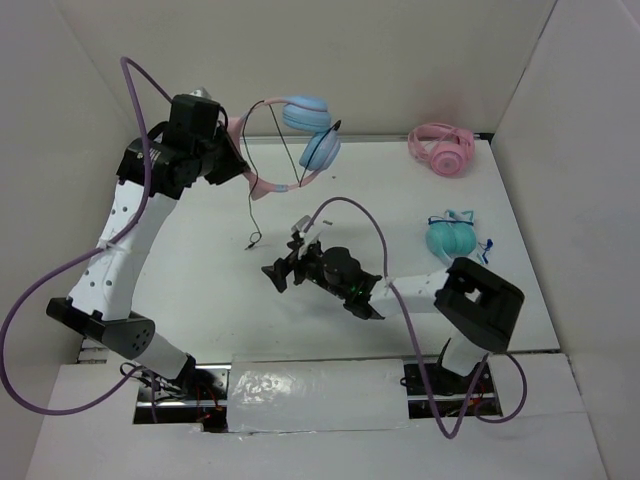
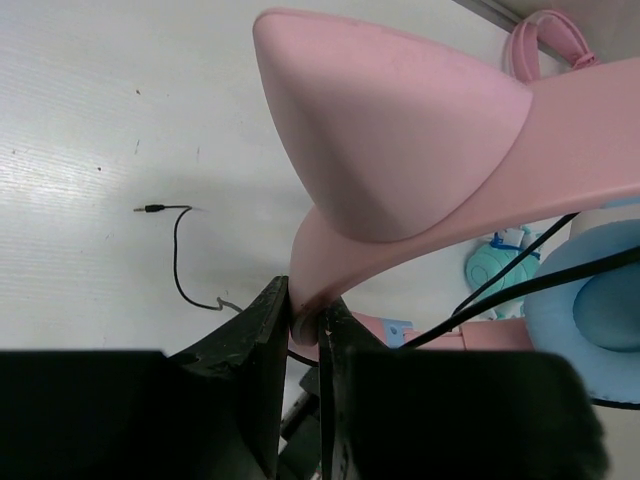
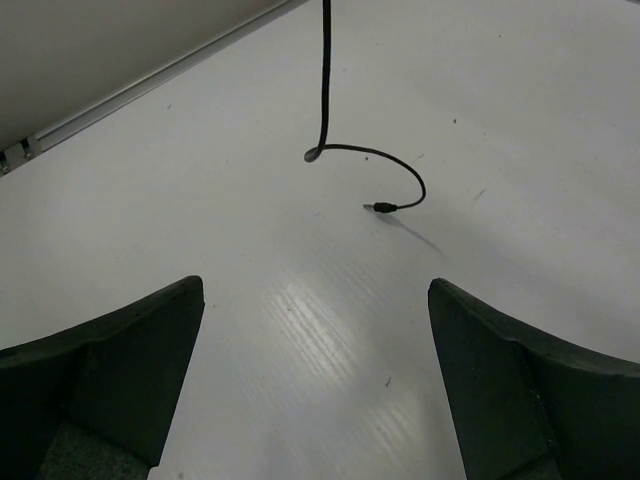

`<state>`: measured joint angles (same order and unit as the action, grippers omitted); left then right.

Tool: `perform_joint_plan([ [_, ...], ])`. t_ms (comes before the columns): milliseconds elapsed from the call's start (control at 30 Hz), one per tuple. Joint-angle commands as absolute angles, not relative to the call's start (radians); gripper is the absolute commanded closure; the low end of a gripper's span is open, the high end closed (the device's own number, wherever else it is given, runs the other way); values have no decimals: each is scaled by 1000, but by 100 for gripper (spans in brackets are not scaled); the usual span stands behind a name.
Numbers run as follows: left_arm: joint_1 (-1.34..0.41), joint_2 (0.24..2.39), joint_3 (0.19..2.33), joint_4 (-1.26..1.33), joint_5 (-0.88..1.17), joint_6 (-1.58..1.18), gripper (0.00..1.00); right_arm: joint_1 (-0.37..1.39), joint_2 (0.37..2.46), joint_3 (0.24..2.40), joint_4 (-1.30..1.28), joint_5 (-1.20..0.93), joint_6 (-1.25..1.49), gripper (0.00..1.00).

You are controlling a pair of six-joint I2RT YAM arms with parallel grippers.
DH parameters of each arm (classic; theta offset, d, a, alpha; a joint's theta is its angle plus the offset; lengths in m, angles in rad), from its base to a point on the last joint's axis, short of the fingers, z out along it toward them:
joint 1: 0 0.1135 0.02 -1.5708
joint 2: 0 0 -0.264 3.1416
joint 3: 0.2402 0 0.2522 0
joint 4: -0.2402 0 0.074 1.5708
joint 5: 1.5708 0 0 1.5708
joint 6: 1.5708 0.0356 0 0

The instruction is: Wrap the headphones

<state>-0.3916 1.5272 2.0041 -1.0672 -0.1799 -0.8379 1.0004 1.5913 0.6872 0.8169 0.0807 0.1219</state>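
**Gripping the cat-ear headband at left, standing wide open at centre**

Clamped tight at rear left: left gripper (image 1: 237,138) (image 2: 305,312), black fingers (image 2: 262,330) closed on the pink plastic headband of the over-ear cat-ear headphones (image 1: 305,130) (image 2: 400,150), right at the base of one pointed ear. Held up off the white table (image 1: 200,290), headband curving to the right, two light blue round earcups side by side at its far end.

Hanging from the earcups, down and to the left: thin black cable (image 1: 251,205) (image 2: 178,262) (image 3: 325,80), its lowest stretch hanging just above the table, then curling to a small metal-tipped plug (image 1: 250,243) (image 2: 150,208) (image 3: 381,208) dangling close to the surface.

Just right of that plug, near the table's middle: right gripper (image 1: 284,264) (image 3: 315,300), jaws spread wide apart, nothing between them, pointed toward the plug but apart from it.

Further right, at the back corner: all-pink round-cupped headphones (image 1: 443,148) (image 2: 550,40) resting on the table. Nearer, along the right side: teal headphones (image 1: 452,235) (image 2: 495,265), folded cup to cup. Both well apart from either gripper.
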Motion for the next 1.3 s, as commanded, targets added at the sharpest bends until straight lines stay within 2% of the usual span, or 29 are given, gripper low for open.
perform_joint_plan([
  [0,-405,1479,2077,-1022,-169,-862,100,1019,1672,752,1125,164,98,0],
  [200,-440,1447,2054,-1015,-183,-867,100,1020,1836,851,1354,210,118,0],
  [367,-460,1416,2028,-1014,-186,-861,100,1009,1983,1014,1468,219,92,1],
  [433,-460,1407,2028,-1014,-192,-858,100,999,2000,1043,1454,172,121,5],
  [500,-459,1398,2034,-1012,-196,-851,100,988,1987,1048,1390,131,133,33],
  [533,-460,1396,2043,-1011,-199,-839,100,985,1976,1036,1379,89,140,51],
  [567,-459,1390,2046,-1011,-204,-838,100,983,1962,1017,1384,65,134,77],
  [600,-459,1388,2048,-1009,-215,-833,100,982,1922,962,1384,49,130,86],
  [633,-457,1385,2042,-1006,-221,-828,100,983,1893,931,1375,16,127,100],
  [767,-405,1396,2017,-989,-184,-821,100,992,1702,777,1264,-41,130,100],
  [900,-351,1430,2013,-1000,-172,-841,100,993,1478,559,1299,-37,143,100],
  [967,-327,1442,2006,-994,-164,-835,100,993,1398,479,1234,-61,120,100],
  [1067,-299,1451,2002,-992,-156,-842,100,989,1237,386,1186,-61,137,100],
  [1267,-270,1447,1994,-968,-104,-853,100,977,1114,336,1095,-92,152,100],
])
